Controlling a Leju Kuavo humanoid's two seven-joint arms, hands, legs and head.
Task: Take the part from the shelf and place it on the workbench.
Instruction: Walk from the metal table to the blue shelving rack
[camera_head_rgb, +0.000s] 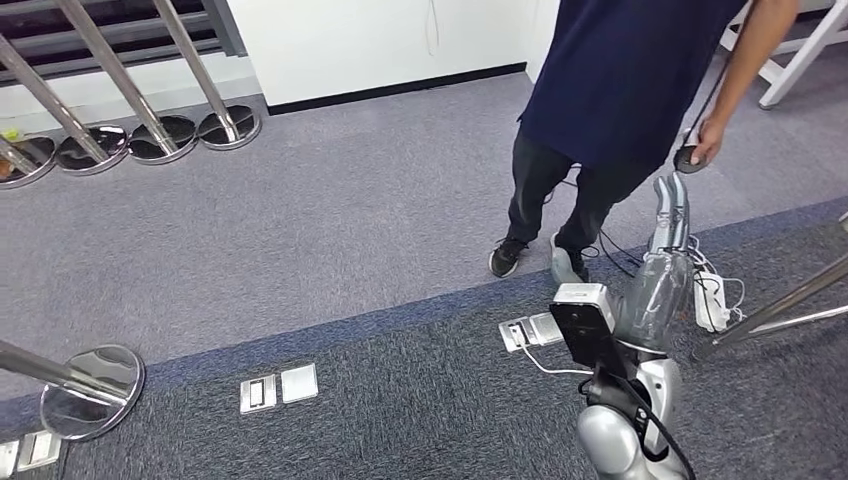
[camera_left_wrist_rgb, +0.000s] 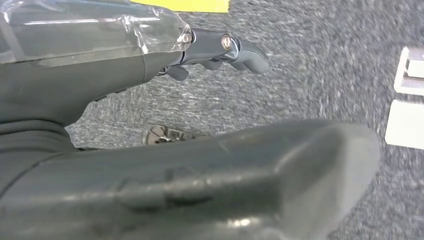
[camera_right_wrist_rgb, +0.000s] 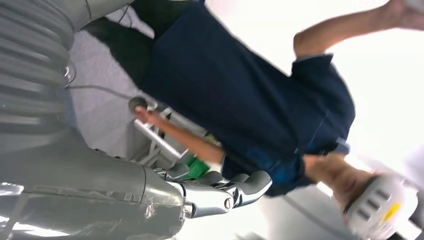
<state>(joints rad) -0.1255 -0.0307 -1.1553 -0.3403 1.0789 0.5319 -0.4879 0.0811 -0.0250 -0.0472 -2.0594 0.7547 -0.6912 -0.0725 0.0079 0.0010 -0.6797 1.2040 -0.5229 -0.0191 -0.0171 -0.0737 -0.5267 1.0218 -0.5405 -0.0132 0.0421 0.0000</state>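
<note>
My right hand (camera_head_rgb: 672, 208) reaches forward over the grey carpet, fingers stretched out and holding nothing. Its tips lie just below a person's hand. In the right wrist view the right hand (camera_right_wrist_rgb: 227, 192) has its fingers slightly curled, apart and empty. My left hand (camera_left_wrist_rgb: 220, 47) hangs over the carpet with its fingers extended and nothing in it; the thick thumb (camera_left_wrist_rgb: 240, 185) lies across the foreground.
A person (camera_head_rgb: 610, 90) in a dark blue shirt stands close ahead, holding a small dark round device (camera_head_rgb: 686, 158) on a cable. Chrome post bases (camera_head_rgb: 150, 135) line the far left, another (camera_head_rgb: 90, 385) near left. Floor sockets (camera_head_rgb: 278, 387), a power strip (camera_head_rgb: 712, 300) and slanted metal bars (camera_head_rgb: 780, 305) lie nearby.
</note>
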